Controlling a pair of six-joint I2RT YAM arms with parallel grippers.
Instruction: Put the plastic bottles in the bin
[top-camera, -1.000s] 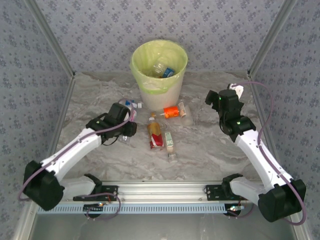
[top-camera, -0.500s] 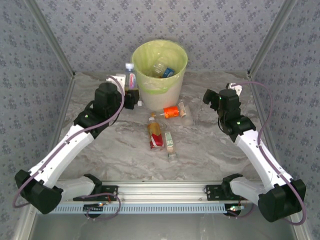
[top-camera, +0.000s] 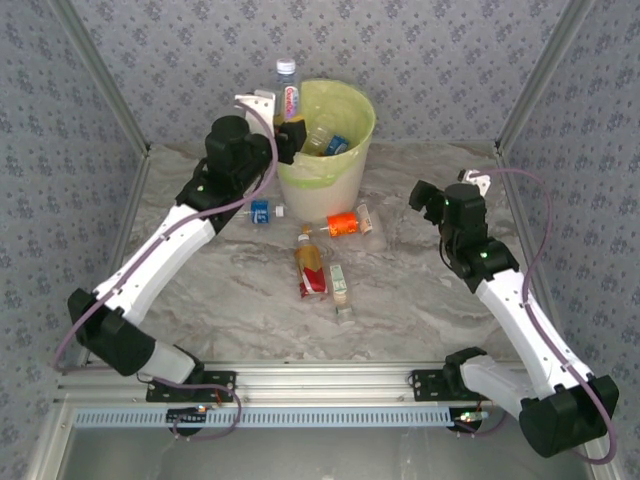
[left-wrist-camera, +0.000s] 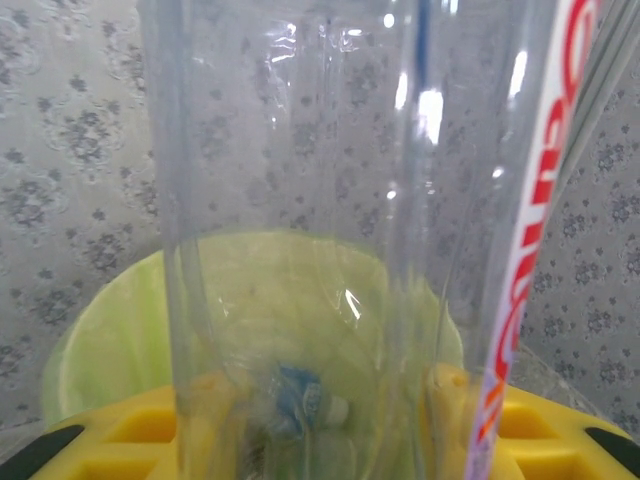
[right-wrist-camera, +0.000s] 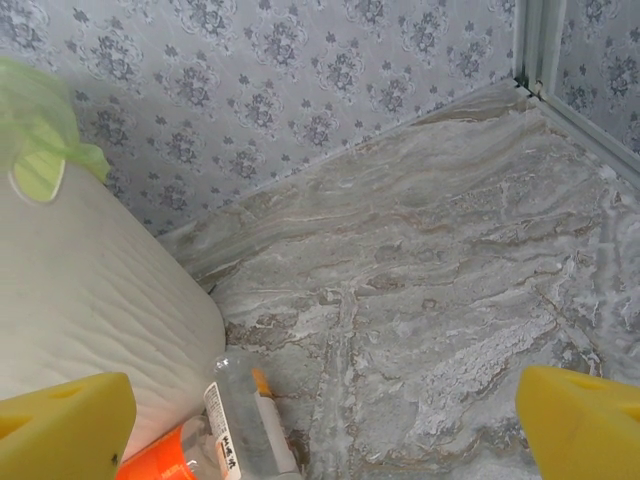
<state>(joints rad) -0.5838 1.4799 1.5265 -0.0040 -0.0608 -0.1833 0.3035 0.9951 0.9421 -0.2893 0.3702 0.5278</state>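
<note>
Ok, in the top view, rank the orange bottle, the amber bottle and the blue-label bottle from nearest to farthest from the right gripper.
1. orange bottle: lying on its side, just left of the right gripper.
2. amber bottle: lying in the middle, closer to the arm bases.
3. blue-label bottle: farthest left of the three.

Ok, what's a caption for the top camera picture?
Left jaws hold a clear bottle upright at the bin rim; more bottles lie on the table.
</note>
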